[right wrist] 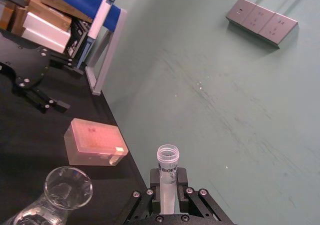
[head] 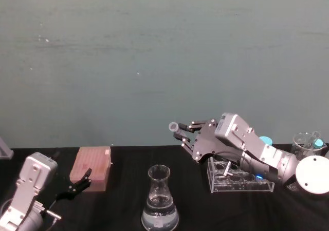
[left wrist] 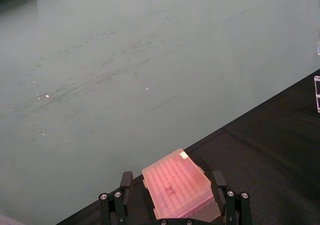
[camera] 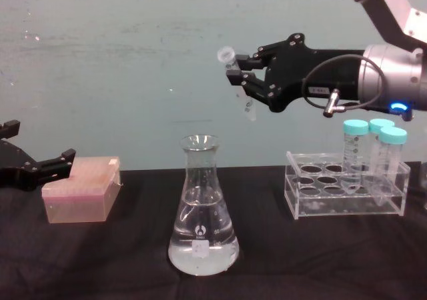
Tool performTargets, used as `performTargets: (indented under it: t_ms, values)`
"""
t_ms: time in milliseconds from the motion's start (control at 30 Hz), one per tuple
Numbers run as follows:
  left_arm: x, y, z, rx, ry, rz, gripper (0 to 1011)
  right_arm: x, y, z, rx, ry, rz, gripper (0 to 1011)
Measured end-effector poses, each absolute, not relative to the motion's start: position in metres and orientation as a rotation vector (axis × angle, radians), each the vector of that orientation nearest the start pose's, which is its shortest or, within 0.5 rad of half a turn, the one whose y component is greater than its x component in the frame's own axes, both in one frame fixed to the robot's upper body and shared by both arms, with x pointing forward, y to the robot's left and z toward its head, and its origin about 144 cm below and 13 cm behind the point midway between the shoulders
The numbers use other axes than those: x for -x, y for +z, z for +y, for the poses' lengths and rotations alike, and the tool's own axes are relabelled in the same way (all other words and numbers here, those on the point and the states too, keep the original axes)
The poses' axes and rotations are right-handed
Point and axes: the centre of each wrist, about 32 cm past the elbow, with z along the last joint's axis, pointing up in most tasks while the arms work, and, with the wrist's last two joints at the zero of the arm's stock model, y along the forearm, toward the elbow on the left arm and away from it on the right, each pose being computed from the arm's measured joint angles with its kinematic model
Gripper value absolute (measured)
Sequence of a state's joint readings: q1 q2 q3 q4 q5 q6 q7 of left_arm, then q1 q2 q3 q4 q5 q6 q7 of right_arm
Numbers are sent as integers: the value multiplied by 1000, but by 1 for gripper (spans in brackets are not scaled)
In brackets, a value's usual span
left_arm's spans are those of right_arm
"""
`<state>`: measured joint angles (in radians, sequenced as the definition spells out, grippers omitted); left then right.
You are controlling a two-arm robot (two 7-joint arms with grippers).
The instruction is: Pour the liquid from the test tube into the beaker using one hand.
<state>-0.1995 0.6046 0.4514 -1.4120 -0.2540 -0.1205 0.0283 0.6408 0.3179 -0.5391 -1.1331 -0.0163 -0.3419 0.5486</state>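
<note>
Chest view, one beaker (camera: 202,213), seemingly four test tubes (camera: 246,105)

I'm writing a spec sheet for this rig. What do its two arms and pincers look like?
The right pincer and left pincer are black, two-fingered, built from bolted linkage bars. Both arms are silver-grey with boxy wrist housings. The right arm has a silver cylindrical section, a black cable looping to a metal plug, and a glowing blue light.

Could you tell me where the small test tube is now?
Chest view: the small clear plastic test tube hangs tilted in the right gripper, above and right of the clear glass conical flask.
</note>
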Motion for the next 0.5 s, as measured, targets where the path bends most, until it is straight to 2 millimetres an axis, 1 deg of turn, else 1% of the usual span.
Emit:
performTargets:
  t_ms: [300, 500]
  values:
    - [-489, 1140, 310, -305, 1248, -285, 1000, -605, 1224, -213, 240, -550, -675, 190]
    - [-489, 1140, 310, -304, 1248, -285, 1000, -605, 1218, -212, 266, -534, -714, 190]
